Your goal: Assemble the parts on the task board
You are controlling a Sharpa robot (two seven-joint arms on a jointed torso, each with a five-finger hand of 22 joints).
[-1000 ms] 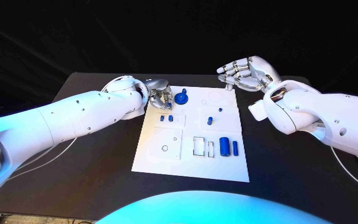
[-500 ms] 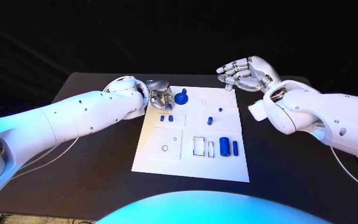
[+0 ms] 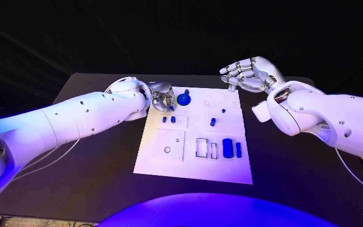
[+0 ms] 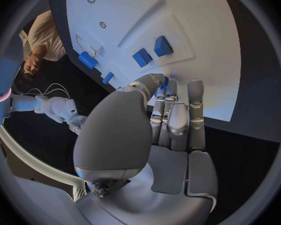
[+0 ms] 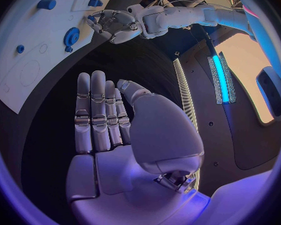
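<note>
The task board [image 3: 198, 156] lies in the middle of the black table [image 3: 98, 174], blue parts [image 3: 227, 147] scattered over it. My left hand [image 3: 161, 98] rests at its far left corner, fingertips by a blue piece (whether I grip it, I cannot tell). My right hand [image 3: 249, 75] hovers beyond the far right corner, fingers apart, holding nothing.

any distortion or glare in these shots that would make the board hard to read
Head view: the white rectangular task board lies flat with straight edges and no glare. Left wrist view: fisheye bends the board's edge into a curve, and the silver left hand covers its near part. Right wrist view: a bright blue light strip glares beside the table.
</note>
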